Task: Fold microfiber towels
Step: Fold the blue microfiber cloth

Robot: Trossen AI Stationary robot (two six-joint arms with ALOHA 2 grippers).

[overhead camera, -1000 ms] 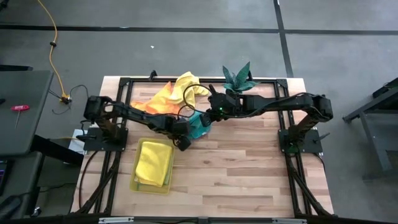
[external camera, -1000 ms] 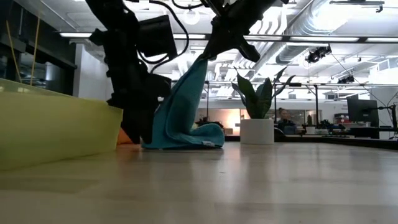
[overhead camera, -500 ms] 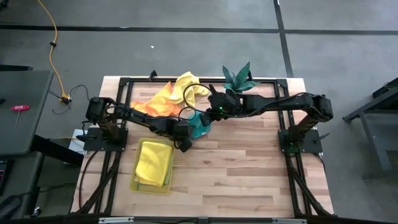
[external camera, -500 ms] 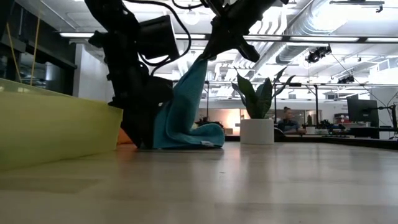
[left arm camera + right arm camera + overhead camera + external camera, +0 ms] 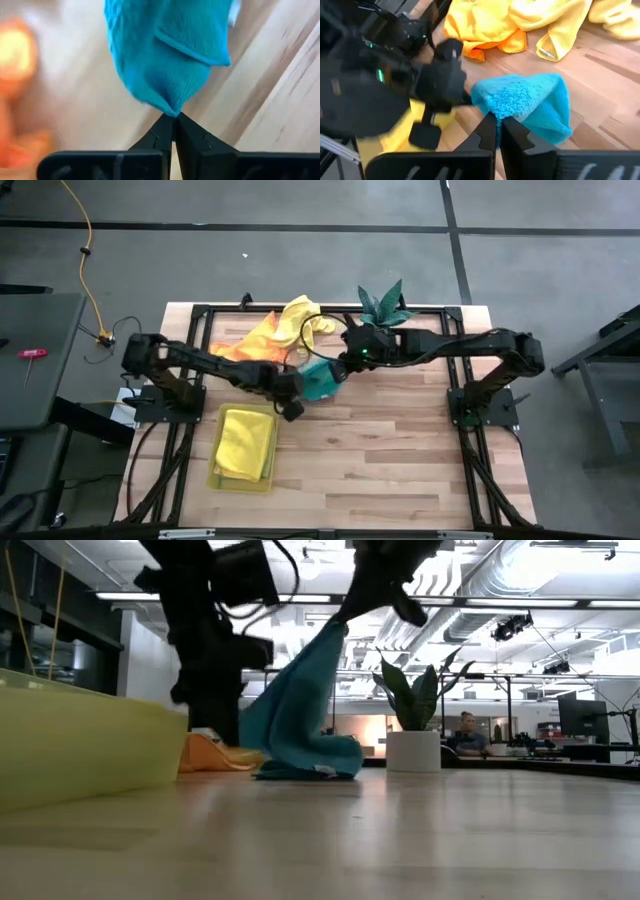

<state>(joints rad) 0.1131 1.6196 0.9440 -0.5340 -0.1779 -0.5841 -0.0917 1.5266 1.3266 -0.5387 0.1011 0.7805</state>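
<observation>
A teal towel (image 5: 320,380) hangs between my two grippers near the table's middle, its lower end bunched on the wood (image 5: 310,768). My left gripper (image 5: 173,119) is shut on it on its left side, low down. My right gripper (image 5: 498,121) is shut on it higher up (image 5: 340,628). Yellow and orange towels (image 5: 272,335) lie in a heap at the far left. A folded yellow towel (image 5: 245,442) lies in the yellow tray (image 5: 214,470). My left gripper pinches a pointed corner of the teal towel (image 5: 171,109) between its two fingertips, coming steeply from above. That corner is lifted off the table, and the cloth spreads away from the tips. My right gripper pinches a bunched upper edge of the teal towel (image 5: 504,111) between its fingertips, slanting down from the table's right. The cloth hangs below it in folds and its lower end lies on the table.
A small potted plant (image 5: 383,305) stands at the far edge, behind my right arm. The yellow tray sits near the left front. Bare wood stretches across the near half and right side of the table (image 5: 400,450).
My left gripper has shut on the teal towel's corner and risen with it. My right gripper has also gone up a little. The towel's left side is lifted off the table, while its lower end has stayed on the wood.
</observation>
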